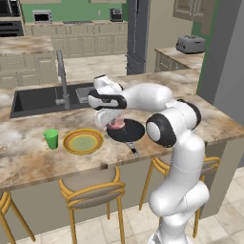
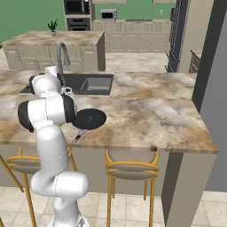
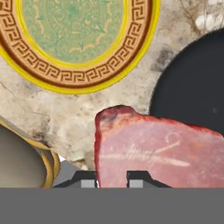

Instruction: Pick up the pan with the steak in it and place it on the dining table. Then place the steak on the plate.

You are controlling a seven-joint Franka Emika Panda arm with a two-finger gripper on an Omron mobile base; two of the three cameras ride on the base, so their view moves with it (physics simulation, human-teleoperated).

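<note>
Steak hangs by one edge between closed fingers, so it may slip before reaching the plate beyond them.

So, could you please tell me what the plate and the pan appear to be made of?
The plate looks like glazed ceramic: glossy yellow rim, brown key-pattern band, pale green patterned centre. The pan looks like matte black coated metal, perhaps cast iron or non-stick; its surface is flat dark with no shine, so that stays uncertain.

A small green cup is standing upright near the worktop's front edge. Gold-framed stools are sitting tucked under the overhang. A grey toaster is resting on the far counter.
</note>
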